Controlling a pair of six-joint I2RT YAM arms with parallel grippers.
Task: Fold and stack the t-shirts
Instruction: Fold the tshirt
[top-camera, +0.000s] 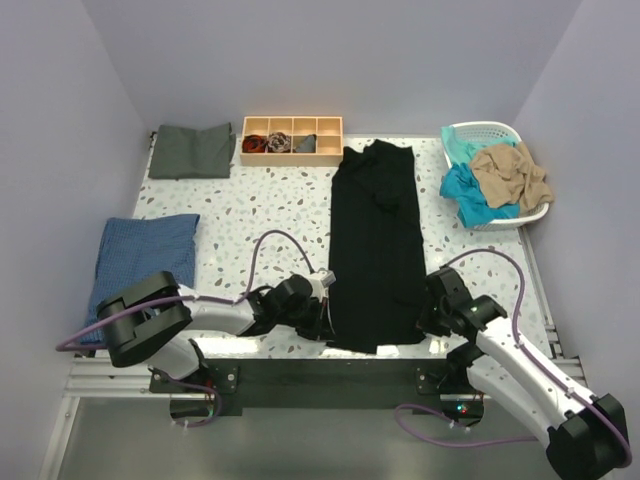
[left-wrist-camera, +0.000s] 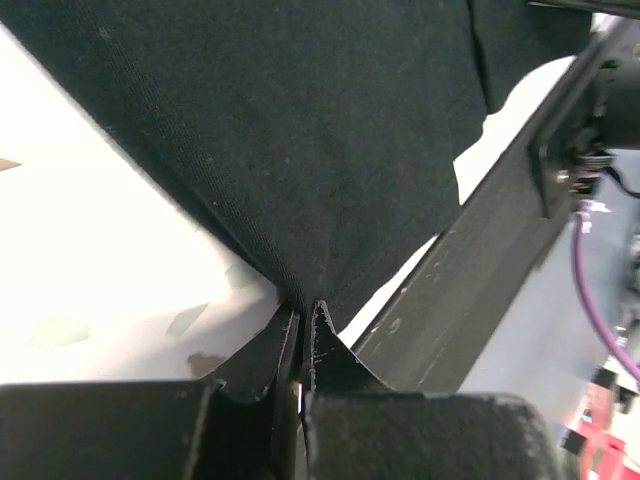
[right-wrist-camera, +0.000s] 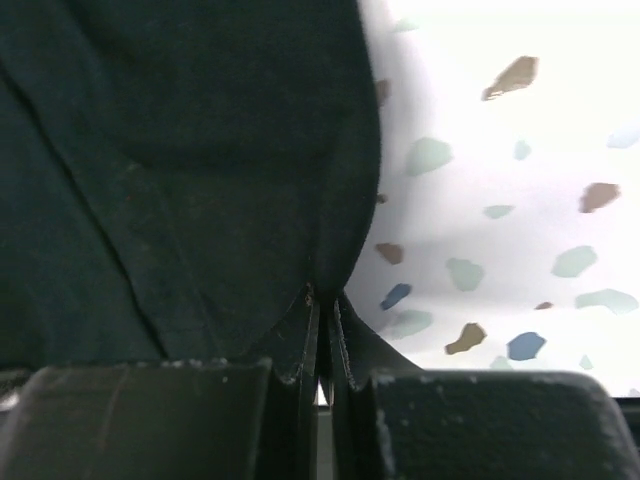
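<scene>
The large black t-shirt (top-camera: 375, 240) lies in the middle of the white speckled table (top-camera: 260, 205). It is folded into a long narrow strip that runs from the near edge towards the far wall. Its near end lies just short of the table's front edge.

The left fingers (left-wrist-camera: 340, 365) are pressed together on the near left corner of this black shirt. In the left wrist view the cloth is pulled to a point that goes down between the two fingers, and no gap shows between them. The right fingers (right-wrist-camera: 295, 345) are closed in the same way on the near right corner. In the right wrist view the hem is gathered into small creases where it enters between them. Both arms are low over the table, one at each side of the strip.

The dark grey-green t-shirt (top-camera: 190, 150) lies folded flat at the far left corner of the table. A folded blue cloth (top-camera: 145, 260) lies near the left edge, well apart from the black shirt. Between the grey-green shirt and the far end of the black strip stands a light wooden tray with compartments (top-camera: 292, 152), and some small dark cloth bundles (top-camera: 268, 143) are in its left compartments. At the far right stands a white plastic basket (top-camera: 490, 128). A teal t-shirt (top-camera: 465, 190) and a tan t-shirt (top-camera: 510, 165) are heaped in it and hang over its near rim.
</scene>
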